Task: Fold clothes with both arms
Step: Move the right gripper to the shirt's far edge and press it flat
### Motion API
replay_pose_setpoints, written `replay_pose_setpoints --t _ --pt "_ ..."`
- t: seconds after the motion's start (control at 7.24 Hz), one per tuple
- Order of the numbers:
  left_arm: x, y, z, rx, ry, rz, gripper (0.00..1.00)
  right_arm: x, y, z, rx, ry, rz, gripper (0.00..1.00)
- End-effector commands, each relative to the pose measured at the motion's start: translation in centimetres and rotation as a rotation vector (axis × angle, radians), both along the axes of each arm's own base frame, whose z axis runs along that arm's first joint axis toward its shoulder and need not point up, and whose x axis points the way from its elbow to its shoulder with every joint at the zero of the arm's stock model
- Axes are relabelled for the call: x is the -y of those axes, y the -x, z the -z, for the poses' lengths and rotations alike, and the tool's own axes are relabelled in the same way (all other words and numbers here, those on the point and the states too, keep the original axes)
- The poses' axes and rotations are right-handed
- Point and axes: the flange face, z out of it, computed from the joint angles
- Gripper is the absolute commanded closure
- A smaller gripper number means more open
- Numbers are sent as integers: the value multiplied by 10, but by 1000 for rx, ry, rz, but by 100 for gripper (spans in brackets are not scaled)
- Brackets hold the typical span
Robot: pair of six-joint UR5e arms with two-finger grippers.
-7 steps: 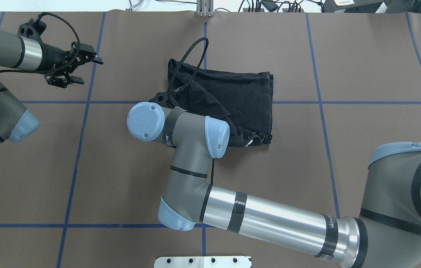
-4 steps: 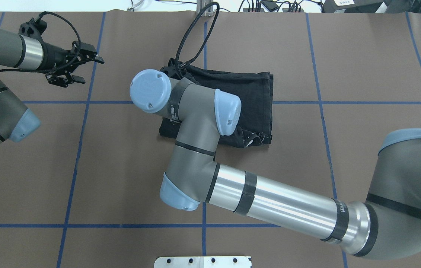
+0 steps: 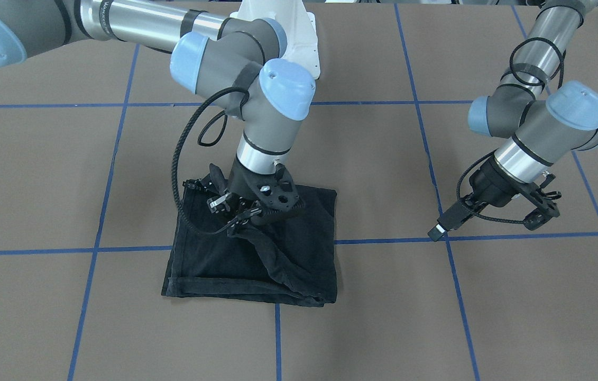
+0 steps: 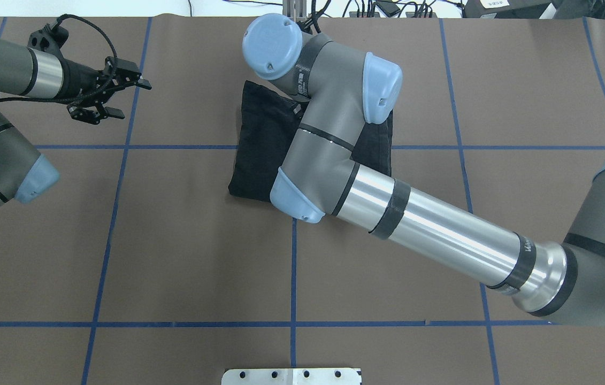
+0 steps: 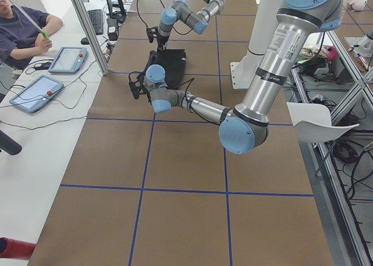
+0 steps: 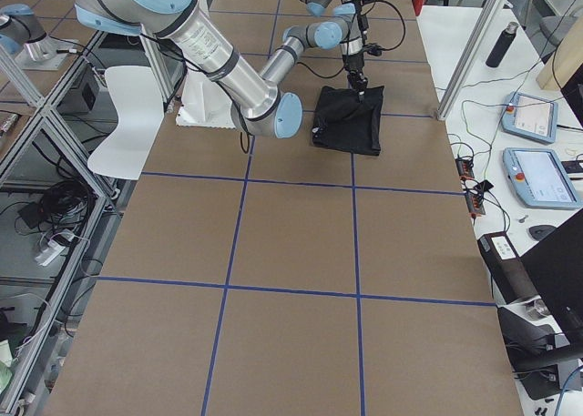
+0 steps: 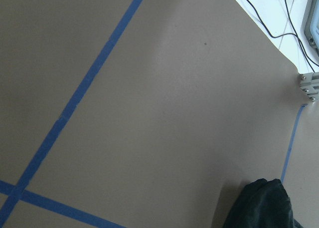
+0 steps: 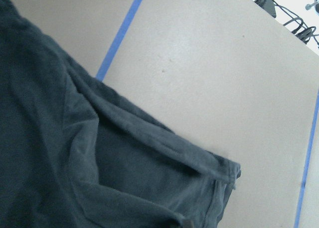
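1. Nearest the robot, the right arm (image 4: pixel 441 235) reaches across the shirt (image 3: pixel 209 264). The shirt lies folded in a rough square on the worktop (image 3: pixel 383 307), a little past its middle. If the elbow dropped, it could brush the near edge and push the layers askew.
2. On the shirt, a raised ridge of cloth runs up to the right fingers (image 3: pixel 243 222). They look pinched on a fold, though black on black makes this hard to be sure of. A pull while they hold could slide the whole stack. A release from too high could leave the ridge as a crease instead of a flat layer.
3. Just beside those fingers, the cable (image 3: pixel 174 164) loops down close to the cloth and could snag or drag it.
4. Off to the far side, the left fingers (image 4: pixel 128 99) hang spread wide and empty above the worktop, well apart from the shirt. With nothing pinning the other edge, I judge a shifted fold the likeliest failure.
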Motion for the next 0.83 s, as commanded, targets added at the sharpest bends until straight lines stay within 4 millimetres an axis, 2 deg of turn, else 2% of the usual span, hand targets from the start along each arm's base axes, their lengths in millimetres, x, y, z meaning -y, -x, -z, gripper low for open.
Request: replay_pose_setpoints --t 0.0,0.14,0.28,0.41,0.69 --pt "0 -1 2 -8 14 5 0 63 8 -75 -19 -55 -41 100" --pt "0 -1 2 -8 13 7 0 76 18 -111 -30 -69 -57 100" --pt "0 -1 1 -8 16 7 0 82 22 -134 -51 -80 -66 100" --pt "0 -1 0 -6 16 7 0 82 23 -139 -57 -78 -66 100" --pt "1 -1 3 -9 12 7 0 84 21 -137 -55 -81 -65 100"
